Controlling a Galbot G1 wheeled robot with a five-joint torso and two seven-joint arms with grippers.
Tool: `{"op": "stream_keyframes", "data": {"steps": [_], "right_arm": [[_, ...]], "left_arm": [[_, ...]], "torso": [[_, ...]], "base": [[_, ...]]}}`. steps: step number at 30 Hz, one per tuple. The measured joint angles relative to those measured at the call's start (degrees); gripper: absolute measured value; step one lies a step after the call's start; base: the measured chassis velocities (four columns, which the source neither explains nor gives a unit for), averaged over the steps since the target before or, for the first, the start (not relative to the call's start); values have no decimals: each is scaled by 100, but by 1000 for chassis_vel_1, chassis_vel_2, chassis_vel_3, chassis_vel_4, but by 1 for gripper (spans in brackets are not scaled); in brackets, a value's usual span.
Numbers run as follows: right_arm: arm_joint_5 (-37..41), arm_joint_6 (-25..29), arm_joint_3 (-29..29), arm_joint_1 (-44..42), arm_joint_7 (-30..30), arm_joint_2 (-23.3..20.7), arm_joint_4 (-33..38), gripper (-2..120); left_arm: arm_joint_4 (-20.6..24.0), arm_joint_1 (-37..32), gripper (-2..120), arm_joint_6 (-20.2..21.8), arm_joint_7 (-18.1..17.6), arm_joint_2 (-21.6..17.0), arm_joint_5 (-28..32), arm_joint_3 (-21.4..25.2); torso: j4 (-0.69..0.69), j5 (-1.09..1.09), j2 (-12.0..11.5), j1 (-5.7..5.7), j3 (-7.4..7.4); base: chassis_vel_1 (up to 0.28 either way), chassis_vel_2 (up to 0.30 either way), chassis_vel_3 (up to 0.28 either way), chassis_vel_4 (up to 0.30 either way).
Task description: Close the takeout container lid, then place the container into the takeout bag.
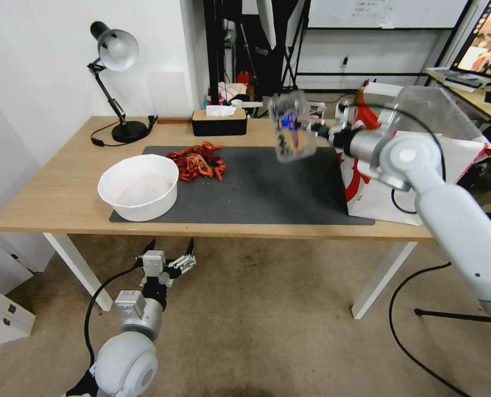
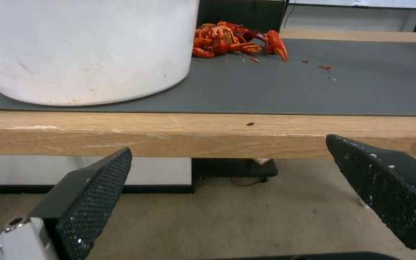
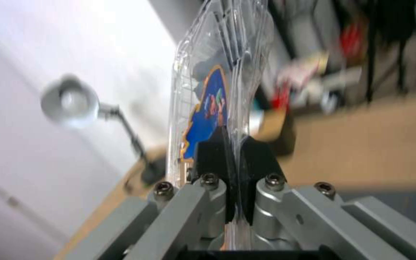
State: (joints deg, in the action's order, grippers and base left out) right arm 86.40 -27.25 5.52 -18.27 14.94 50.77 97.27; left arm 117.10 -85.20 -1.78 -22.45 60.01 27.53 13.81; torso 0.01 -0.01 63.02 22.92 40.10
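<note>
The takeout container (image 1: 292, 125) is a clear clamshell with a blue label. It hangs tilted in the air over the far right of the grey mat (image 1: 267, 193). My right gripper (image 1: 318, 128) is shut on its rim. In the right wrist view the black pads (image 3: 213, 151) pinch both clear halves of the container (image 3: 217, 90) together, so the lid lies against the base there. The takeout bag (image 1: 366, 193), white with red panels and a silvery lining, stands open just right of the container. My left gripper (image 1: 168, 259) hangs open below the table's front edge, and its wrist view shows the left gripper (image 2: 227, 148) holding nothing.
A large white bowl (image 1: 139, 187) sits on the mat's left end, with a heap of red crayfish (image 1: 198, 161) behind it. A black tissue box (image 1: 219, 122) and a desk lamp (image 1: 115, 52) stand at the back. The wooden table edge (image 2: 208, 133) runs just above the left fingers.
</note>
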Motion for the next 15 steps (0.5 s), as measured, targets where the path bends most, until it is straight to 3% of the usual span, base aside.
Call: {"op": "stream_keyframes", "data": {"steps": [6, 7, 11, 15], "right_arm": [[-1052, 368, 52, 502, 751, -455, 215, 0], [-1052, 368, 52, 502, 751, -455, 215, 0], [-2251, 286, 166, 404, 1063, -982, 334, 0], [-2647, 183, 290, 125, 1198, -1182, 465, 0]], "left_arm": [[-52, 24, 100, -3, -16, 69, -1, -41], [-52, 24, 100, -3, -16, 69, -1, -41], [-122, 47, 100, -43, -23, 89, -3, -90], [-134, 101, 100, -44, -34, 102, -3, -144]], "torso": [[0, 1, 0, 0, 0], [0, 1, 0, 0, 0], [-2, 2, 0, 0, 0], [-2, 4, 0, 0, 0]], "base": [[0, 0, 0, 0], [0, 0, 0, 0], [0, 0, 0, 0], [0, 0, 0, 0]]}}
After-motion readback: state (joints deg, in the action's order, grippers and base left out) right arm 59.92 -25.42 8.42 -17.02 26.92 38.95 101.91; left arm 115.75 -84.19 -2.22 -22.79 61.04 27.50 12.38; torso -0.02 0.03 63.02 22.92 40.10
